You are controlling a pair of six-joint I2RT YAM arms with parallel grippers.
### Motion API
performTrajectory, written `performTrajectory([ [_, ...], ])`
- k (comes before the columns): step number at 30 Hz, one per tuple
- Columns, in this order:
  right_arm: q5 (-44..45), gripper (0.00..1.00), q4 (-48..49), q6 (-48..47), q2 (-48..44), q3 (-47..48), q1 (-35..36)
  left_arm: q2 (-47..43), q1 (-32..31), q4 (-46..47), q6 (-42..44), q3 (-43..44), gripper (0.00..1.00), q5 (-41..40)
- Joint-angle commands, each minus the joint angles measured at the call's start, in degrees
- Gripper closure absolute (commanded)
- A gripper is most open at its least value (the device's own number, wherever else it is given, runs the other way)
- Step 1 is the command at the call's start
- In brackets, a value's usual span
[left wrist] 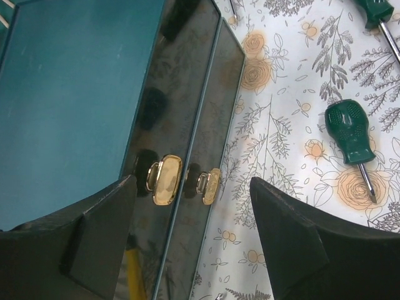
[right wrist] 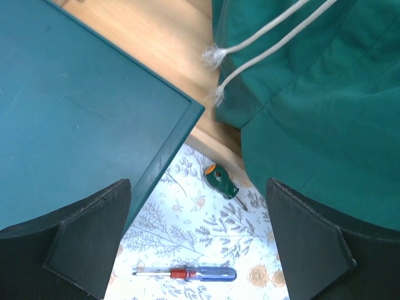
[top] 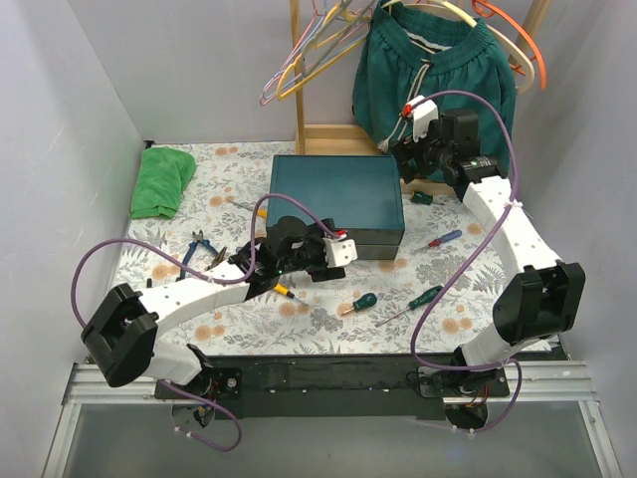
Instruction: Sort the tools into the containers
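The tools lie out on the table [top: 299, 319], and both drawers [left wrist: 187, 106] of the teal box [top: 336, 189] look shut. So the job seems to be at its first step: get a drawer open.

The left pincer [left wrist: 190, 187] hangs wide open in front of the two gold handles [left wrist: 164, 180], holding nothing. Next it likely needs to go in, pinch one handle and pull toward the near edge. The handles sit close together, so it must grab just one.

A fat green screwdriver [left wrist: 350, 131] lies near the front of the box and might get bumped by a sliding drawer.

The right pincer [right wrist: 197, 187] is open and empty too, over the box's back corner. A blue and red screwdriver [right wrist: 187, 274] lies below it.
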Motion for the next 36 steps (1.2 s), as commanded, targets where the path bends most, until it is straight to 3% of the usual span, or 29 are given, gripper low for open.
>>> performTrajectory([
  [1,0.6,0.04,2.6,-0.4,-2.3,-1.0,0.0,1.7,-0.3,1.7,0.8,-0.1,0.27,-1.6],
  [13,0.9,0.04,2.7,-0.7,-2.5,-1.7,0.0,4.6,-0.4,3.7,0.2,-1.7,0.27,-2.2],
  [22,0.6,0.04,2.6,-0.7,-2.4,-0.9,0.0,1.0,-0.4,-11.1,-2.3,-2.0,0.28,9.6],
  [36,0.4,0.04,2.0,-0.2,-6.4,-4.7,0.0,-6.2,-4.1,-22.5,-6.2,-2.2,0.31,19.7],
])
